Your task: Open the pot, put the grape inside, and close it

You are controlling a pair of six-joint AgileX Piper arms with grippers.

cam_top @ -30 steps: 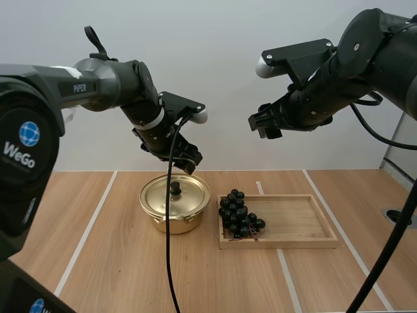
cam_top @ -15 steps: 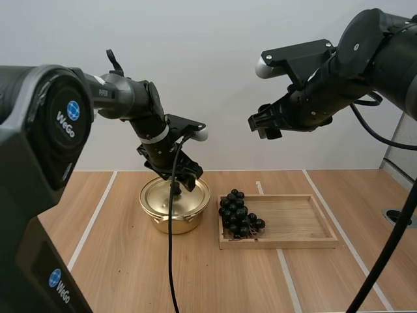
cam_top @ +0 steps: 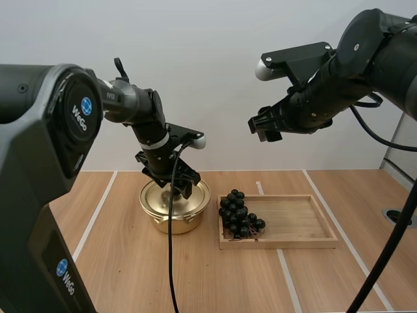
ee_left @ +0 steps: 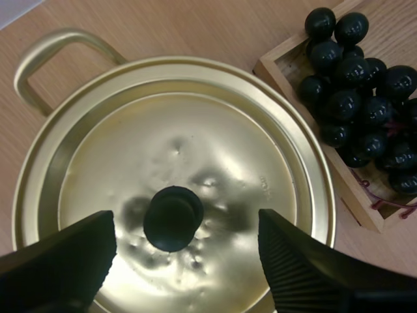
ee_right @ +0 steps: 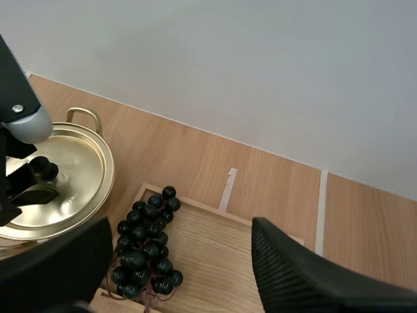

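Fingers (ee_left: 65,261) of the left claw (ee_left: 186,225) stand wide apart, one on each side of the black knob (ee_left: 172,218) that tops the lid (ee_left: 215,150). Their ribbed faces are turned toward the knob, and a strip of gold lid shows between each finger and it, so nothing is pinched. This claw hangs low over the middle of the lid, its arm slanting down to it from the left. The lid sits closed on the gold pot (cam_top: 171,220), and a loop handle juts from the pot's rim. The pot stands toward the far edge of the surface (cam_top: 130,274), left of its middle. Just beside the pot, on the side toward the right edge, lies a wooden tray (cam_top: 293,220), its long side parallel to the far edge; whether pot and tray touch I cannot tell. The bunch of dark grapes (cam_top: 240,214) rests inside the tray at the end nearest the pot. The right claw (cam_top: 262,127) hangs well above the tray, its fingers spread apart around nothing
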